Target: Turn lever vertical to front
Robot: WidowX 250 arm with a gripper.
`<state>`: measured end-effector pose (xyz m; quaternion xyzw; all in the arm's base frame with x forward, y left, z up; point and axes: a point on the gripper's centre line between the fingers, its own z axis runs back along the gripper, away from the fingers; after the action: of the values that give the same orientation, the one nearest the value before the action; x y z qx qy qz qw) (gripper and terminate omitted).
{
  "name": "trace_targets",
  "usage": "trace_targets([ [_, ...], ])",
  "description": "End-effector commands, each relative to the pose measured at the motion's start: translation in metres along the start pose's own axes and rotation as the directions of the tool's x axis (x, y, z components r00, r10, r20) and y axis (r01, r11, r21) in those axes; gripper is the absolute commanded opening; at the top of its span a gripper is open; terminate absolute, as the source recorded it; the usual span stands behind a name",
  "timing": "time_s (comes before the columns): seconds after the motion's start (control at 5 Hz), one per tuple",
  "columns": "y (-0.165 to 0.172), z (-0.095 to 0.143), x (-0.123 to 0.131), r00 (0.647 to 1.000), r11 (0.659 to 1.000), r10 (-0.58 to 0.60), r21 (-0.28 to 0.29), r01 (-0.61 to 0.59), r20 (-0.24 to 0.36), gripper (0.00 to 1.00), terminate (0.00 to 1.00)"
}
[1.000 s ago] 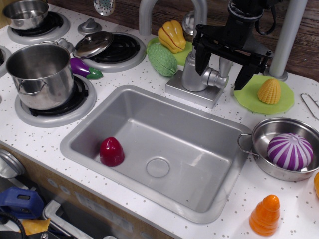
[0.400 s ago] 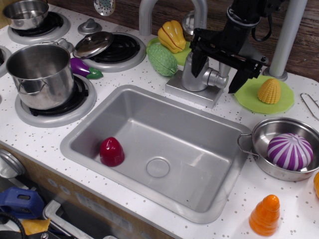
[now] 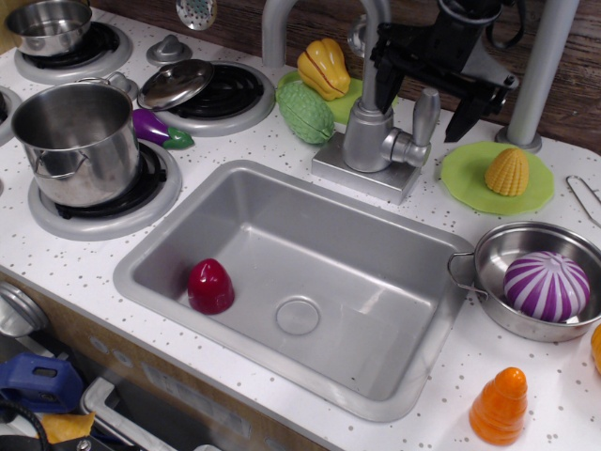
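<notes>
The lever [image 3: 425,115] is a small silver-grey stick on a short stub at the right side of the faucet's cylindrical base [image 3: 368,139]. It stands roughly upright, tilted slightly. My black gripper [image 3: 423,94] hangs above and just behind the lever, with its fingers spread wide. One finger [image 3: 385,73] is near the faucet spout and the other finger [image 3: 462,117] is to the right of the lever. The jaws are open and hold nothing, and they do not touch the lever.
The tall arched spout [image 3: 282,14] rises left of my gripper. The sink [image 3: 235,202] holds a red toy [image 3: 210,286]. A thick grey pole [image 3: 540,70] stands at right, next to a green plate [image 3: 470,178] with corn [image 3: 508,171]. A bowl [image 3: 488,249] with a purple vegetable, a pot [image 3: 77,141] and toy vegetables lie around.
My gripper has risen up and back from around the lever. The lever, hidden between the fingers before, now shows standing upright.
</notes>
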<state>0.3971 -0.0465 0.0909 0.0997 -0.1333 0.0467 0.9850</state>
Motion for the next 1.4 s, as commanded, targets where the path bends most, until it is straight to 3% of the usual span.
trace_targets([
  [0.0, -0.009, 0.02, 0.019, 0.997, 0.999, 0.02, -0.032, -0.018, 0.07, 1.0, 0.0],
  [0.4, -0.007, 0.009, 0.022, 0.994, 0.999, 0.009, -0.044, -0.004, 0.108, 1.0, 0.0],
  [0.6, -0.008, 0.005, 0.024, 0.994, 0.999, 0.013, -0.043, -0.008, 0.108, 0.0, 0.0],
  [1.0, -0.004, -0.001, 0.02, 0.994, 0.998, 0.031, -0.053, -0.025, 0.102, 0.0, 0.0],
  [1.2, -0.009, 0.011, 0.011, 0.997, 0.998, 0.058, -0.025, -0.057, 0.045, 0.0, 0.0],
])
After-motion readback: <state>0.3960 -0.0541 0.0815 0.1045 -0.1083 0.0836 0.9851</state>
